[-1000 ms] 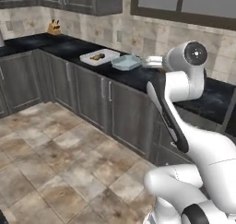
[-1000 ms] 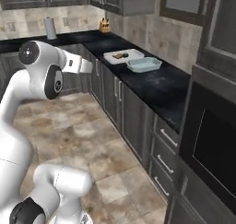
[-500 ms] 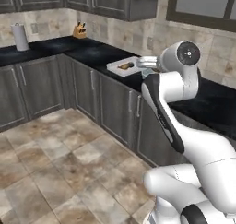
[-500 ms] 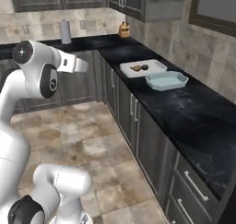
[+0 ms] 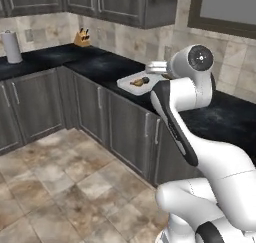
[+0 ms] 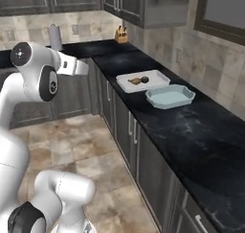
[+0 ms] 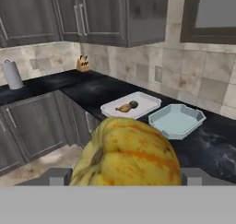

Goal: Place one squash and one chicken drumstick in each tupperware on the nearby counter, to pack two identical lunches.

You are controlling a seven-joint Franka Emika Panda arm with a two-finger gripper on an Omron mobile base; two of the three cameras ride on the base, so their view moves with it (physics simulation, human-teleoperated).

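1. The white rectangular tupperware (image 6: 143,81) lies on the long black stone counter (image 6: 191,131), near its front edge; inside it are a small orange-brown chicken drumstick (image 6: 134,81) and, just beside that, a dark green ball-shaped squash (image 6: 144,79). That lunch looks packed.
2. The pale-blue octagonal tupperware (image 6: 170,96), just beside the white one along the counter, appears to hold nothing yet.
3. A ribbed yellow-orange squash (image 7: 126,156) sits between the gripper (image 7: 124,177) finger blocks, so the jaws appear pinched on it, well apart from the counter.
4. Left, I judge: deliver this squash to the blue container, then fetch the second drumstick.
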